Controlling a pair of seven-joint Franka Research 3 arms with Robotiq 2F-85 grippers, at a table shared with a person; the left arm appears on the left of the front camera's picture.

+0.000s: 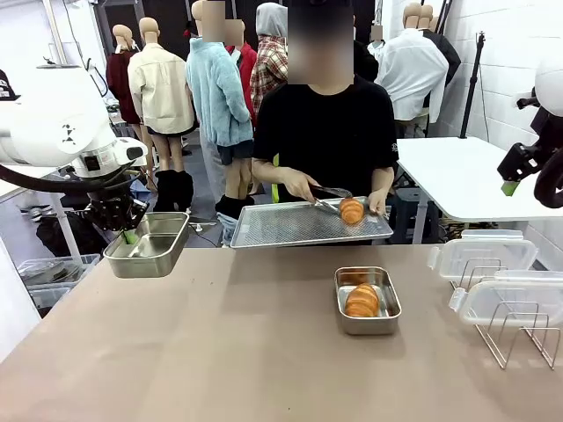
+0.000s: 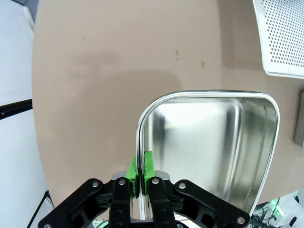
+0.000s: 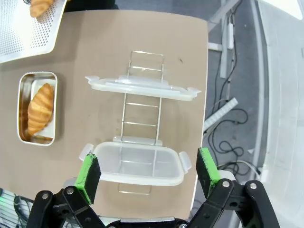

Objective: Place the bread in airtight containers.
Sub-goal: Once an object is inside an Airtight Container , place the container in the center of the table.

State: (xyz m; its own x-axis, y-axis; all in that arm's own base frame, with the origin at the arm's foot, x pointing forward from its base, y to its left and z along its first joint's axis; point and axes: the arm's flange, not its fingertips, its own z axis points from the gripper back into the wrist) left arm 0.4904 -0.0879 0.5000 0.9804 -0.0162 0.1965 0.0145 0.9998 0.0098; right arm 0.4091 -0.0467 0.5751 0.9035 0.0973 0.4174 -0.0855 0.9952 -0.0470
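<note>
Bread shows in two places as we look across the brown table (image 1: 220, 352). The first croissant (image 1: 361, 301) lies inside a small steel pan (image 1: 368, 329) that stands near the middle of the table. The second croissant (image 1: 352, 210) is at the far side, pinched in metal tongs (image 1: 327, 193). A person in a black top holds the tongs in one hand (image 1: 297, 185), just above a large perforated tray (image 1: 281, 226), and the person's other hand is at the tray's edge. On the left, the left gripper (image 1: 130, 234) is clamped narrow on the rim of an empty steel pan (image 1: 151, 248), with one green pad inside the wall and one outside. This pan hangs slightly tilted at the table's far left corner, and from the wrist we see its shiny bare bottom with the tabletop beneath. On the right, the right gripper (image 3: 148, 173) hangs high with its fingers spread wide and nothing between them. Below it, two clear plastic lids (image 3: 142, 86) lie across a wire rack (image 3: 142, 116) by the table's right edge. The filled pan sits well apart from the lids, toward the tray.
</note>
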